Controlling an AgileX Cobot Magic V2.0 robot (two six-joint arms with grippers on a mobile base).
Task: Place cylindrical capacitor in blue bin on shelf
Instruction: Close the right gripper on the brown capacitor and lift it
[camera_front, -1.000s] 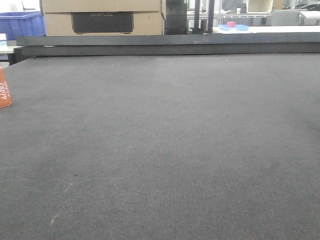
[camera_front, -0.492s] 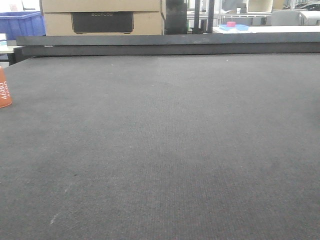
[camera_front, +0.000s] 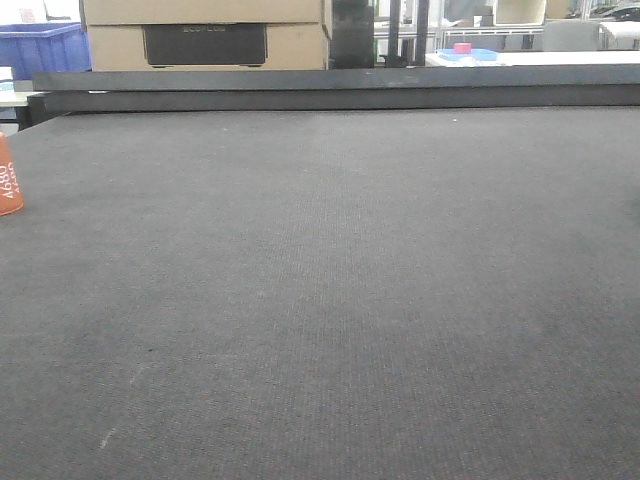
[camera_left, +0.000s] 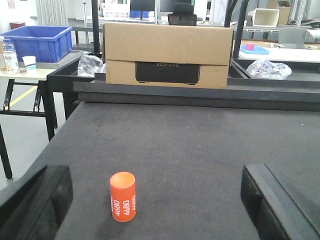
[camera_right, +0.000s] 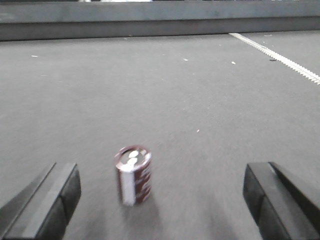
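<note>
The capacitor (camera_left: 123, 196) stands upright on the dark desk (camera_left: 200, 135), touched by nothing. It is between the wide-spread fingers of the right hand. The left hand, equally wide, frames a small upright orange cylinder (camera_right: 133, 175).

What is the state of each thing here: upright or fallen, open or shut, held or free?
cylindrical capacitor: upright, not held.
orange cylinder: upright, not held.
left claw: open, empty.
right claw: open, empty.
cardboard box: shut.
</note>
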